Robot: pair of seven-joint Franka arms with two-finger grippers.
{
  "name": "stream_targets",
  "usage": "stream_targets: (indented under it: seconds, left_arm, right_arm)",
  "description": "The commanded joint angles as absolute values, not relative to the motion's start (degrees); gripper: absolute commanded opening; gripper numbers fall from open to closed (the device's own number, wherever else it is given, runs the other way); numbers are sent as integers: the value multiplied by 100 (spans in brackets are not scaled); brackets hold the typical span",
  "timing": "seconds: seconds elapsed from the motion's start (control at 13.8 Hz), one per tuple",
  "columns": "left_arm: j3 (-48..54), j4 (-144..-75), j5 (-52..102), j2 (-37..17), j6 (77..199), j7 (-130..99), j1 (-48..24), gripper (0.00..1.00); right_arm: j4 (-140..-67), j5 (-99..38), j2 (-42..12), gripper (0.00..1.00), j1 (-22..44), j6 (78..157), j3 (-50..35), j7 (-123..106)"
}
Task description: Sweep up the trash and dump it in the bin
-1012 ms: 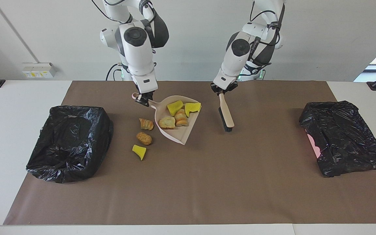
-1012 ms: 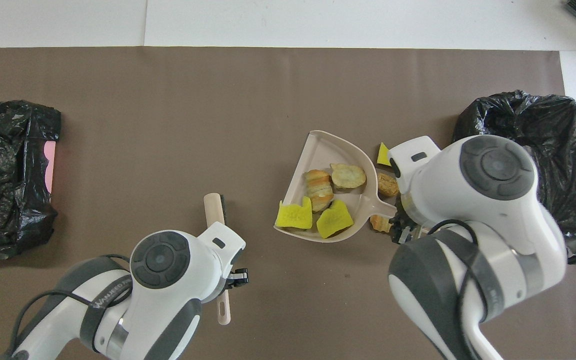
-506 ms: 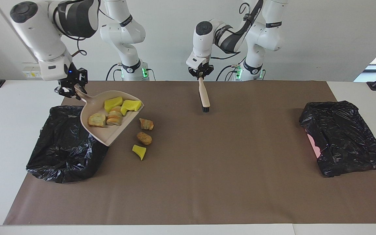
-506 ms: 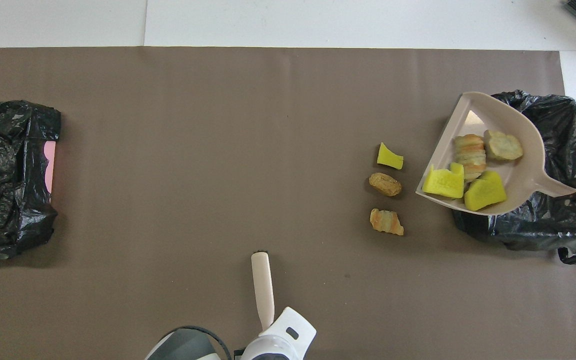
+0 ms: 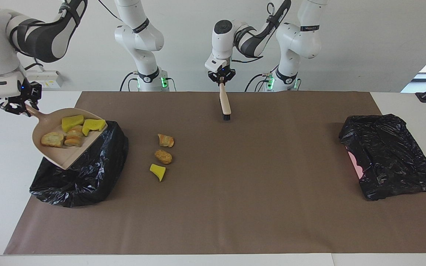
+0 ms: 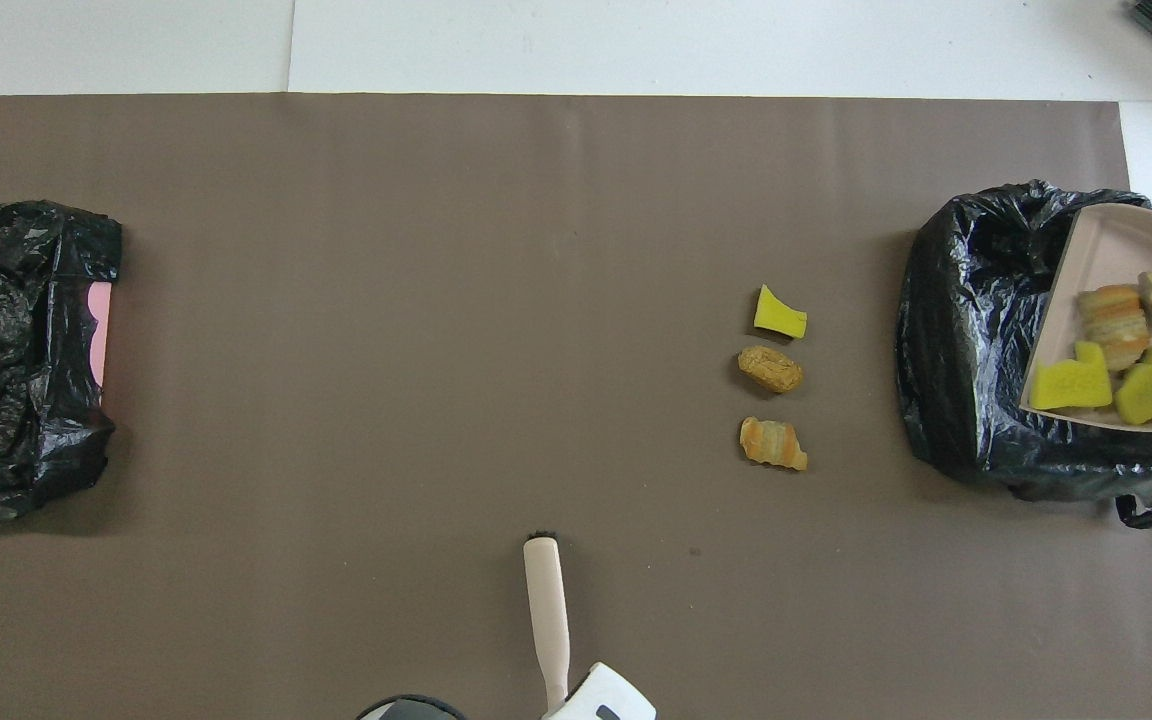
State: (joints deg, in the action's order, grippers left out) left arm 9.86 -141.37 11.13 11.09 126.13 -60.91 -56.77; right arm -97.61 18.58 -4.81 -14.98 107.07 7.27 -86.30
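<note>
My right gripper (image 5: 21,107) is shut on the handle of a beige dustpan (image 5: 58,157). It holds the pan up, tilted, over the black-bagged bin (image 5: 94,166) at the right arm's end of the table. Several trash bits lie in the pan: yellow wedges (image 5: 72,122) and bread lumps (image 5: 52,139). In the overhead view the dustpan (image 6: 1106,250) shows over the bin (image 6: 966,350). Three trash bits lie on the brown mat beside the bin: a pastry (image 5: 165,140), a brown lump (image 5: 163,156) and a yellow wedge (image 5: 158,171). My left gripper (image 5: 221,78) is shut on a brush (image 5: 226,105), hanging bristles down.
A second black-bagged bin (image 5: 388,155) with a pink edge showing sits at the left arm's end of the table. The brown mat (image 5: 257,192) covers most of the white table. The brush (image 6: 546,610) is over the mat's edge nearest the robots.
The right gripper lifted the loaded dustpan off the mat and carried it over the bin. The left gripper drew the brush toward the robots.
</note>
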Motion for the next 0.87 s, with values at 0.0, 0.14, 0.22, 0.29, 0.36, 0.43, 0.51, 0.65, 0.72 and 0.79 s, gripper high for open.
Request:
stream_targets:
  seconds: [0.0, 0.14, 0.22, 0.29, 0.36, 0.43, 0.51, 0.65, 0.72, 0.79]
  left_arm:
    - [905, -14282, 1090, 1072, 12885, -6188, -5792, 0]
    - [905, -14291, 1081, 854, 12920, -6187, -5809, 0]
    - [905, -14282, 1081, 783, 12911, -6187, -5810, 0]
    - [905, -14274, 1090, 782, 12894, -6187, -5810, 0]
    - [897, -14256, 1090, 782, 12833, -6161, -5801, 5]
    - [896, -14221, 1090, 765, 12823, -6152, -5792, 29]
    - [896, -14186, 1081, 756, 12815, -6152, -5740, 59]
    - [870, -14028, 1072, 773, 12745, -5926, -5608, 100]
    - [861, -13862, 1029, 782, 12614, -5715, -5425, 100]
    - [879, -13643, 967, 774, 12351, -5556, -5179, 100]
  right_arm:
    - [-9694, 2512, -528, 0, -1363, 10863, 633, -9051]
    - [-9755, 2819, -519, 0, -1284, 11065, 589, -9280]
    - [-9825, 3100, -501, 0, -1144, 11152, 589, -9438]
    - [-9896, 3511, -527, 0, -977, 11197, 589, -9553]
    - [-9966, 3681, -519, 0, -967, 11284, 589, -9597]
    - [-10036, 3770, -519, 0, -941, 11372, 589, -9711]
    - [-10133, 3892, -492, 0, -906, 11495, 589, -9886]
    - [-10187, 4296, -466, 0, -870, 11593, 571, -9949]
    - [-10187, 4454, -466, 0, -731, 11593, 571, -9958]
    - [-10178, 4708, -466, 0, -642, 11584, 571, -9958]
